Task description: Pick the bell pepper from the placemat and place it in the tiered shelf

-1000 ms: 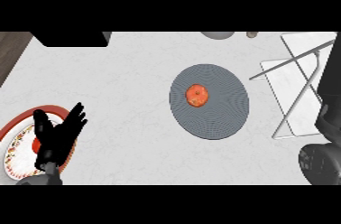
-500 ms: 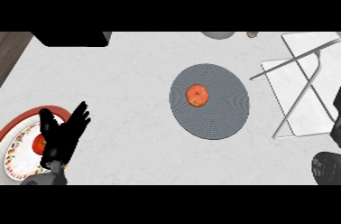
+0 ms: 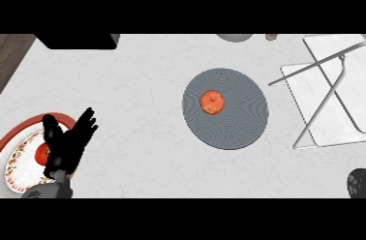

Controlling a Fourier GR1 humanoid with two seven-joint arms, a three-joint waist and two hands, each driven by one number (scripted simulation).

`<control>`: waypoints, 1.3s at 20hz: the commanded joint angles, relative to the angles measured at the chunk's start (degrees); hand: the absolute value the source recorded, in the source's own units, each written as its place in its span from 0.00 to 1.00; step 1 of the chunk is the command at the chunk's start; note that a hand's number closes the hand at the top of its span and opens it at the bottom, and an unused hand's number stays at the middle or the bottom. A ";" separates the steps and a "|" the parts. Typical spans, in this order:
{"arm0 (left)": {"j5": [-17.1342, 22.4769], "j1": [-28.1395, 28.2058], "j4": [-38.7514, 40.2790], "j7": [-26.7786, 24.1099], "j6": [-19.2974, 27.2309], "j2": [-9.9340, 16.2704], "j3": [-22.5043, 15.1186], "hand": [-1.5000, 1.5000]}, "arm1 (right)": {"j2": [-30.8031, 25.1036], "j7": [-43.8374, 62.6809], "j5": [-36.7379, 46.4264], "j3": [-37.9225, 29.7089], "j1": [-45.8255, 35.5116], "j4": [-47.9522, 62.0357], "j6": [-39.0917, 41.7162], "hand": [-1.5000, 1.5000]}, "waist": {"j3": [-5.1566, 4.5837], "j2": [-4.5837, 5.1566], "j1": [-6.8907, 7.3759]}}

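An orange-red bell pepper [image 3: 212, 101] sits a little above the middle of the round grey placemat [image 3: 236, 127] in the head view. The tiered shelf [image 3: 330, 96], white boards on a thin metal frame, stands at the right edge. My left hand [image 3: 68, 147] rests at the lower left with straight fingers pointing up, partly over a plate, far from the pepper. Of my right hand [image 3: 358, 183] only a dark rounded part shows in the lower right corner; its fingers are out of sight.
A red-rimmed patterned plate [image 3: 18, 159] with a red fruit [image 3: 43, 154] on it lies under my left hand. A black box [image 3: 79, 40] sits at the top left, and a grey bowl [image 3: 234, 37] at the top edge.
My right hand has slid down and to the right, almost leaving the view. The left hand has barely shifted. Pepper and placemat have not moved.
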 commanded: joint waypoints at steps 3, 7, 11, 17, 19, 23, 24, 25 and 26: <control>2.12 -3.59 0.53 3.71 -1.68 3.17 2.80 0.50 | -0.04 4.48 0.41 1.65 1.32 3.25 3.29 1.00 | -0.02 0.07 0.11; 0.21 -1.31 2.49 -1.74 -1.17 0.68 1.06 0.50 | -0.40 6.90 -0.14 0.05 -0.28 -4.14 -6.20 0.00 | -0.02 0.05 0.03; -0.27 1.56 1.89 -2.81 -0.99 -0.22 0.43 0.50 | 1.32 6.35 -1.91 -1.63 2.51 -8.67 -11.63 0.00 | 0.00 -0.01 -0.06; -0.63 1.98 -1.95 -1.27 -0.77 0.03 -0.35 0.50 | 1.43 6.16 -3.51 -2.72 -1.69 -8.94 -22.11 0.00 | 0.04 0.16 1.12; 0.35 -0.69 -0.02 0.73 -1.00 0.65 0.73 0.50 | 1.43 3.75 -5.47 -2.97 -0.78 -12.47 -23.93 0.00 | 0.04 0.07 0.29; -0.24 -0.12 -0.11 0.57 0.50 -1.27 -0.05 0.50 | 3.26 7.49 1.54 -1.24 -0.57 -19.07 -26.30 0.00 | -0.02 -0.05 0.21; -0.15 -1.52 0.41 1.58 0.59 -0.12 0.83 0.50 | 3.72 8.16 3.38 -0.35 -1.03 -20.79 -25.11 0.00 | -0.03 -0.08 0.02; -0.59 0.00 3.65 -3.99 -0.91 -0.01 1.11 0.50 | 1.93 7.38 3.86 -1.06 -1.29 -22.16 -23.53 0.00 | -0.09 -0.05 -0.32; 0.04 1.27 -2.20 1.32 -0.54 0.30 0.31 0.50 | 2.83 8.05 5.89 -0.77 0.42 -23.74 -23.91 0.00 | 0.00 -0.22 0.19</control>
